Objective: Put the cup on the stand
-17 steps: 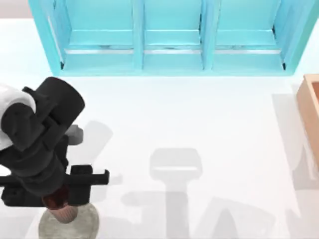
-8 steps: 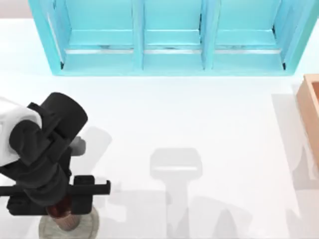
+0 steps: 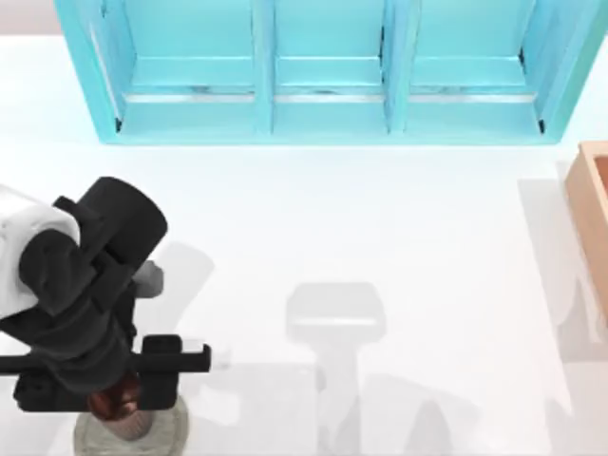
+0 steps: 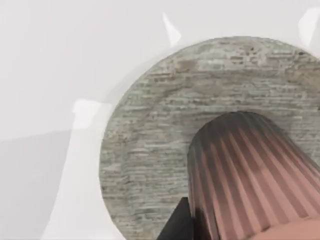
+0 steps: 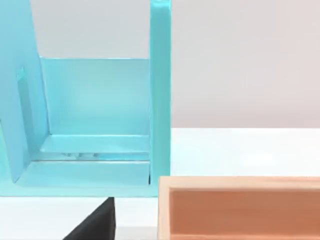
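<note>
The left arm reached in from the table's left edge, its white forearm leading into the black wrist, which pointed downward. The left gripper (image 3: 119, 404) hung below that wrist, near the front edge, its crossbar level and running left to right. Its fingers (image 4: 176, 227) were closed on the cup (image 3: 122, 410), which stood upright between them.

White table (image 3: 399, 237), turquoise shelf (image 3: 323, 71) behind

The cup (image 4: 250, 180), a copper-brown ribbed tumbler tapering toward its base, stands over the stand (image 4: 150, 150), whether touching it cannot be told. The stand is a flat round speckled grey disc lying at the worktop's near left edge.
</note>
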Tool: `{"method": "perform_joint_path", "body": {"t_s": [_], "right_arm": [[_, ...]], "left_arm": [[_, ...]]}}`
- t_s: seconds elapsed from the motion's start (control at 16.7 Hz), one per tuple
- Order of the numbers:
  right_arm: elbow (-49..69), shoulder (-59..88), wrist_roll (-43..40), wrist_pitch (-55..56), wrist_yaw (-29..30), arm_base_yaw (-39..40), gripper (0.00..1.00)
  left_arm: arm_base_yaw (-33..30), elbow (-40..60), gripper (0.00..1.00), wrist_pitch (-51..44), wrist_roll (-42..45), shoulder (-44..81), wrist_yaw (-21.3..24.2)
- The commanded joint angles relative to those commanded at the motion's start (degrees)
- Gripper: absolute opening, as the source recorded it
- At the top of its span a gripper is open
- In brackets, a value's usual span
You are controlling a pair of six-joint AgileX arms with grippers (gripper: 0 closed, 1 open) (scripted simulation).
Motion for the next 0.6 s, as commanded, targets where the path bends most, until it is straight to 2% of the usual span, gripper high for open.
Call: {"method": "perform_joint_path", "body": {"t_s": [0.24, 0.6], "right_arm": [[0.0, 0.0, 0.0, 0.0, 0.0, 0.0, 1.0], [0.0, 0.0, 0.0, 0.0, 0.0, 0.0, 1.0]], "left_arm": [[0.0, 0.0, 0.98, 0.0, 0.0, 0.0, 0.0], [0.0, 0.0, 1.0, 0.0, 0.0, 0.0, 0.0]]}}
